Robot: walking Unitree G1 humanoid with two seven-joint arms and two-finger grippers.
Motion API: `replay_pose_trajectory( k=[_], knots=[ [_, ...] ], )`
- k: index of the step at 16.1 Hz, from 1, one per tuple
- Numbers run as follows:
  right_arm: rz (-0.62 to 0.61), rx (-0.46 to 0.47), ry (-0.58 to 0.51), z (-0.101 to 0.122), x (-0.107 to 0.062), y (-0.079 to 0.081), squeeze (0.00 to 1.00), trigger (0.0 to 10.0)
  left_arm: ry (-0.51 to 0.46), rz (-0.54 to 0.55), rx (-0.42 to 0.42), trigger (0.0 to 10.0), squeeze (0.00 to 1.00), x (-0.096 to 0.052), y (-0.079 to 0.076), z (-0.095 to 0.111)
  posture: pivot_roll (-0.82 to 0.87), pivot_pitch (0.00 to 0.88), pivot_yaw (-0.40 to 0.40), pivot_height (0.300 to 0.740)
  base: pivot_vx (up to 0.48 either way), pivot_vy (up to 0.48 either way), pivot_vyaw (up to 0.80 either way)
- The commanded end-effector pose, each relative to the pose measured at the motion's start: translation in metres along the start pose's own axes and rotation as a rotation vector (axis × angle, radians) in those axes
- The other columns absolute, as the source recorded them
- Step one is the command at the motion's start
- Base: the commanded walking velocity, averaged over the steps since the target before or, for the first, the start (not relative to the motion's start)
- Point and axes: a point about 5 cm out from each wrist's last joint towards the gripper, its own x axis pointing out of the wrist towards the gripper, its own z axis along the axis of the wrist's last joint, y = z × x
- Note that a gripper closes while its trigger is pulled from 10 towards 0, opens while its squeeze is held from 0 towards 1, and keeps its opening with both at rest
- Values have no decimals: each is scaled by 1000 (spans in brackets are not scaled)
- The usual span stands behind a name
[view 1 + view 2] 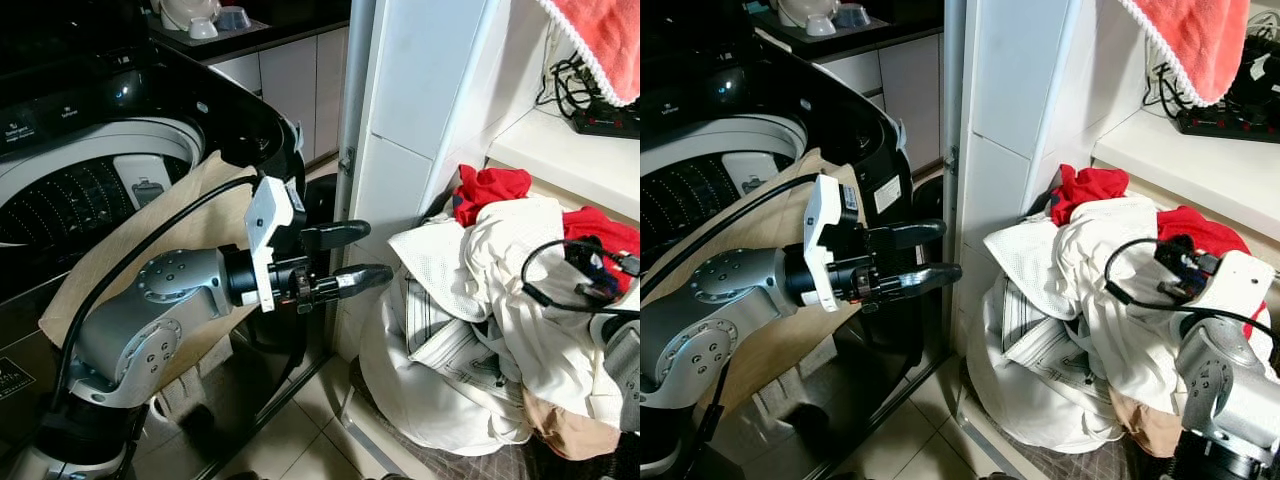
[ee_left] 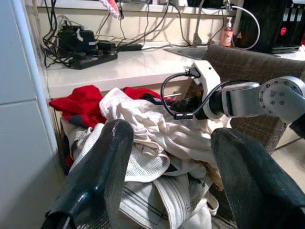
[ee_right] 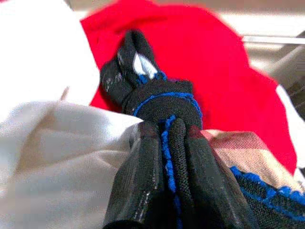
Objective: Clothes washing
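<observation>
Our right gripper (image 3: pixel 167 143) pinches a black sock (image 3: pixel 152 90) on the pile (image 1: pixel 480 300), left gripper (image 1: pixel 345 255) wide; neighbours may snag.

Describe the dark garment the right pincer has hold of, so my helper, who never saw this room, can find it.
Beside the washing machine lies a heap of mostly white laundry. Near its right side, the right pincer is shut on a black knitted piece with blue stitching, against red cloth. There is another black, blue-edged item close by.
</observation>
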Motion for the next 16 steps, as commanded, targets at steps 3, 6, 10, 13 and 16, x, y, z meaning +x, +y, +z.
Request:
replay_pose_trajectory(
  k=[3,6,10,13,16],
  knots=[
    [-78,-43,-162,26,-6,-5,0,0,-9,15,30,10000,0,-1,2,5,-73,0,2,740,0,0,0],
    [-97,-158,-381,54,-15,2,0,0,-32,36,34,10000,0,-1,5,8,-73,0,-1,740,0,0,0],
    [188,-327,-474,56,-26,43,0,0,-29,58,48,10000,0,-3,7,7,-75,0,-5,740,0,0,0],
    [416,-464,-444,35,-34,74,0,0,-26,64,55,10000,0,-3,7,7,-69,0,-10,740,0,0,0],
    [474,-551,-403,21,-36,80,0,7725,-15,60,59,10000,0,-4,5,5,-70,0,-11,740,0,0,0]
  ],
)
